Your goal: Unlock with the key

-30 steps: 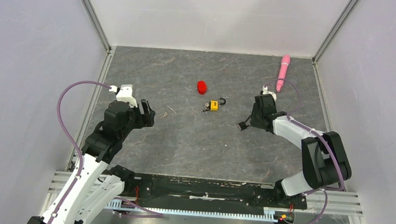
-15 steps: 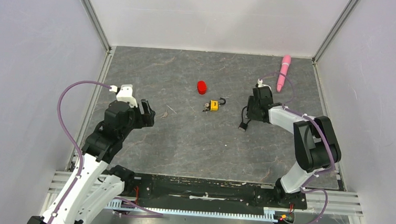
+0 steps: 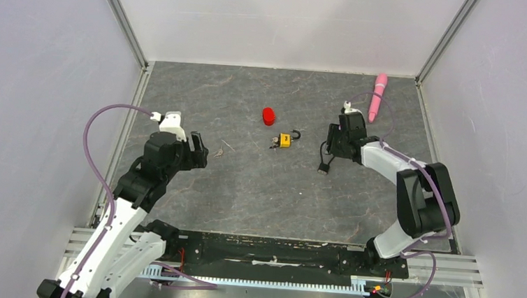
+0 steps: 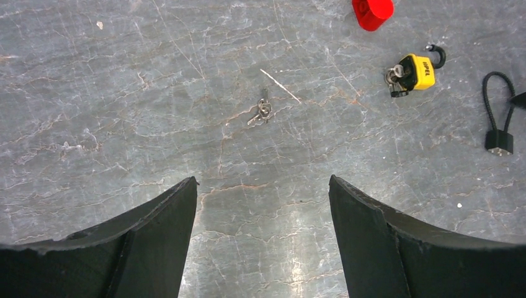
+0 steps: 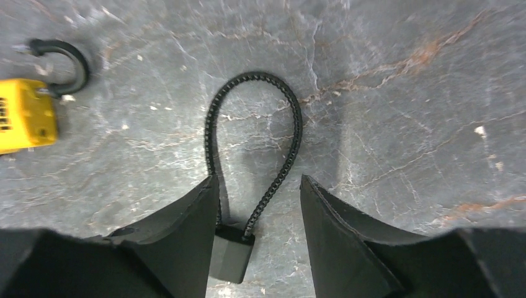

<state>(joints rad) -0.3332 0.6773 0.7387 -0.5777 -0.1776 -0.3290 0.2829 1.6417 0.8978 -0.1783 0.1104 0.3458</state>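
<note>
Silvery-grey and tiny, the key point(image 3: 218, 151) lies flat on the table point(image 3: 244, 190) just ahead of the left gripper point(image 3: 198, 151), whose arm is bent and leaning forward. In the left wrist view the key slants from lower left to upper right, and the jaws are spread wide and empty. In the right wrist view the right gripper point(image 5: 259, 180), jaws parted, straddles the black cord point(image 5: 255, 75).

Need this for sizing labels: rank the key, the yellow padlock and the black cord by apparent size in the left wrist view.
1. black cord, largest
2. yellow padlock
3. key, clearly smallest
</note>
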